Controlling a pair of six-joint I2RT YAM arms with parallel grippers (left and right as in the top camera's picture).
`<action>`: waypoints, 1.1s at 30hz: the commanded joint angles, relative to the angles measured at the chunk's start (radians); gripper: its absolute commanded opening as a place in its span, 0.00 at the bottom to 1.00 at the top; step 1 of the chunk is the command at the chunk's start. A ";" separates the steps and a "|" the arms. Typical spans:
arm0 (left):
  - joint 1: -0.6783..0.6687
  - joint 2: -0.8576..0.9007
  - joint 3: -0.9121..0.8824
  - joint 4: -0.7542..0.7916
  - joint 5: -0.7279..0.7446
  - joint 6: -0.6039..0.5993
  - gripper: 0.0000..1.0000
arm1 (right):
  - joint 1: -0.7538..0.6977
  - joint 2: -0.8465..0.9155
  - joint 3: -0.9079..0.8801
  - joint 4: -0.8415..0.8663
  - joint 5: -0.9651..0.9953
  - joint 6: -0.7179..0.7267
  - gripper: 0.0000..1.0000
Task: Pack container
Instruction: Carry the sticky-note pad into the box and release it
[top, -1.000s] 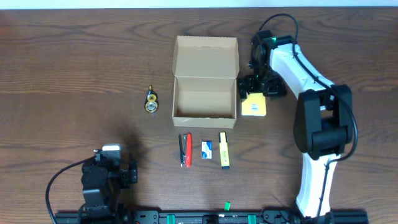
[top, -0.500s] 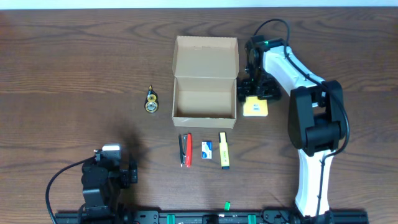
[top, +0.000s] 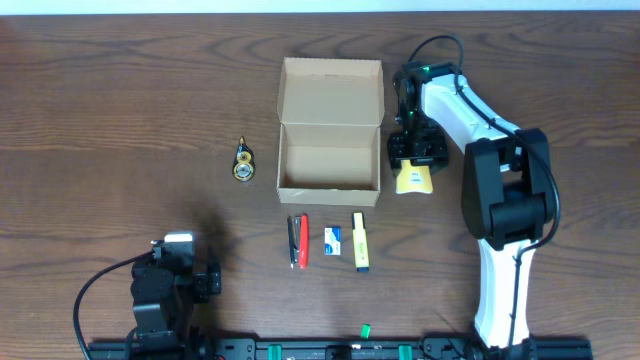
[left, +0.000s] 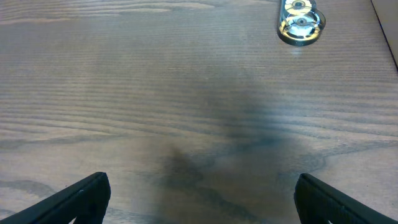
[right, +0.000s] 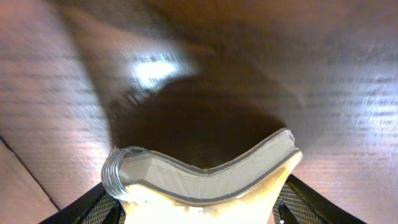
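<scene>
We note the right gripper clamped on a bowed sticky-note pad (right of the container); the left gripper gapes, empty.

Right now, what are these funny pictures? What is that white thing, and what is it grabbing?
These show two robot arms at a wooden table. One picture looks down from above; the other two come from a small camera on each arm's wrist. The white arm is the right one. Its pincher, the right gripper, squeezes a yellow sticky-note pad so that it bends, just beside an open, empty cardboard box. The left gripper sits near the bottom edge, open, holding nothing. In front of the box lie a red and black item, perhaps a stapler, a small white and blue item, perhaps an eraser, and a yellow highlighter. Left of the box sits a small shiny gold thing; I cannot tell what it is.
</scene>
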 joint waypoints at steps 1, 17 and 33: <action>-0.004 -0.006 -0.019 -0.009 -0.018 -0.008 0.95 | 0.008 -0.022 -0.004 -0.017 0.014 0.011 0.50; -0.004 -0.006 -0.019 -0.009 -0.018 -0.008 0.95 | 0.039 -0.416 -0.004 -0.139 0.011 0.007 0.46; -0.004 -0.006 -0.018 -0.009 -0.018 -0.008 0.95 | 0.268 -0.479 -0.004 0.144 -0.006 0.065 0.48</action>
